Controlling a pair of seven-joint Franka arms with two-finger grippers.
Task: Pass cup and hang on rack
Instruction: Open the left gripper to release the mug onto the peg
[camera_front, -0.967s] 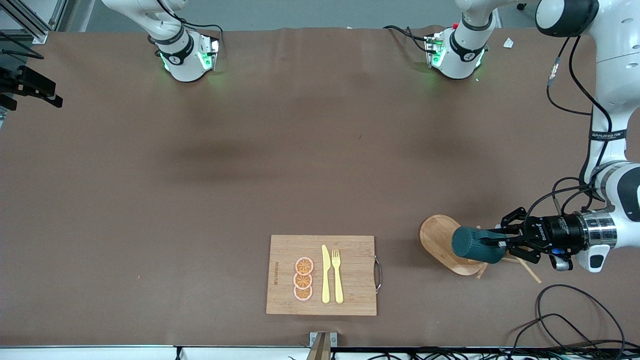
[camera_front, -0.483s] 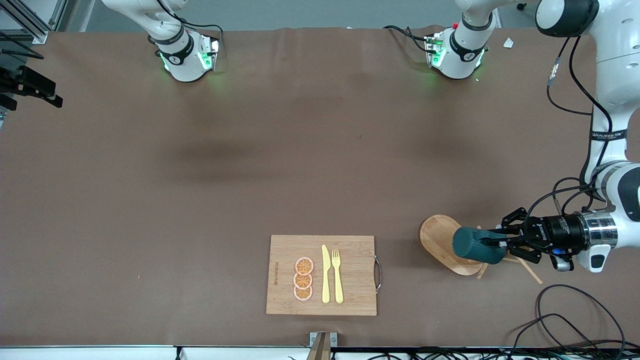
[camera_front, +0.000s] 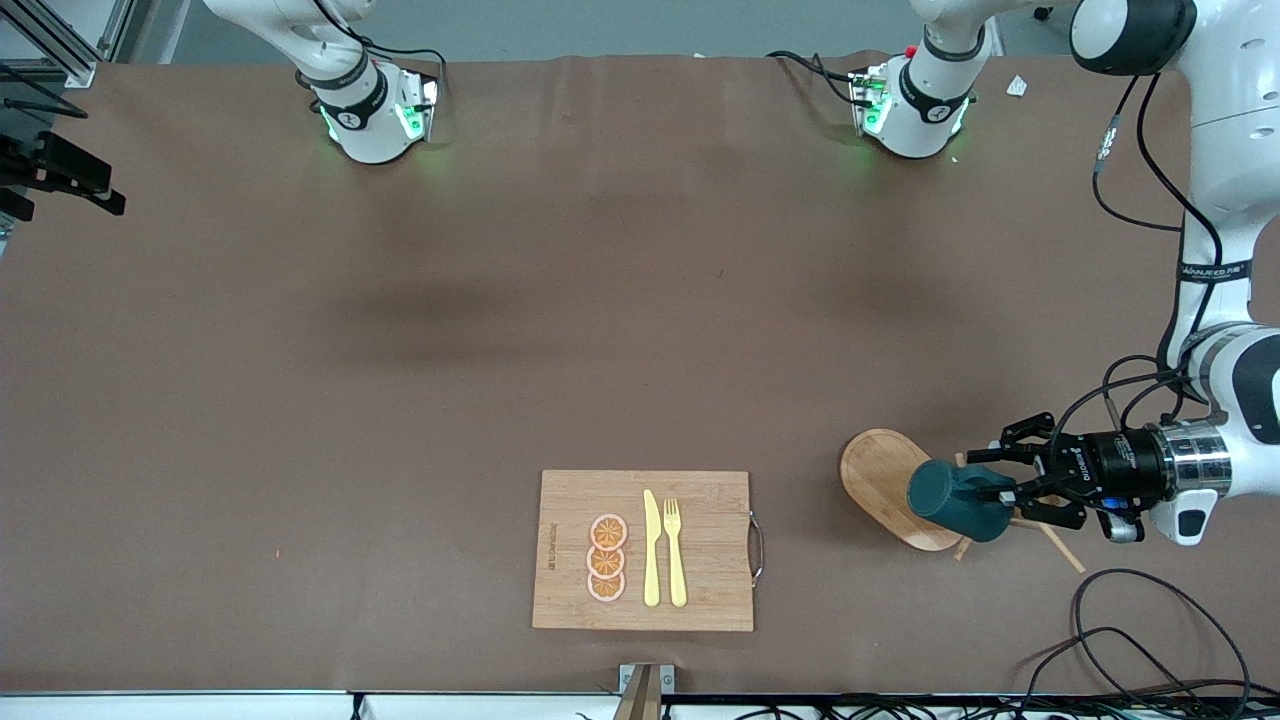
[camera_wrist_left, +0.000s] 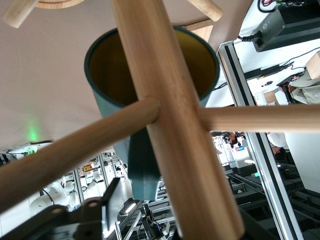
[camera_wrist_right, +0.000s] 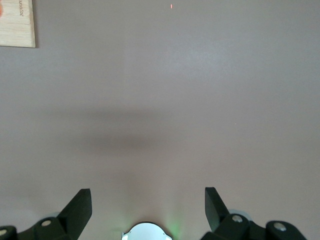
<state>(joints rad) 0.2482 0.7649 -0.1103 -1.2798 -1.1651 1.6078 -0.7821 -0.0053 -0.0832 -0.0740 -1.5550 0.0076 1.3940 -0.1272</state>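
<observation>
The dark teal cup (camera_front: 955, 497) lies on its side up against the wooden rack, over the rack's oval base (camera_front: 872, 478). In the left wrist view its yellowish inside (camera_wrist_left: 112, 65) faces the camera, with the rack's post (camera_wrist_left: 170, 125) and pegs crossing in front of it. The cup's handle (camera_wrist_left: 142, 165) hangs by a peg. My left gripper (camera_front: 1005, 490) is at the handle, and its one visible finger (camera_wrist_left: 111, 200) stands apart from the handle, open. The other finger is hidden by the post. My right gripper (camera_wrist_right: 147, 200) is open and empty over bare table, and shows at the left edge of the front view.
A rectangular wooden cutting board (camera_front: 645, 550) with orange slices, a yellow knife and a yellow fork lies near the front edge. Loose black cables (camera_front: 1130, 620) lie at the left arm's end of the table. Thin pegs (camera_front: 1060, 545) stick out past the rack base.
The cup has sunk a little and tilted on the rack. My left gripper has opened wider. The right arm has not moved.
</observation>
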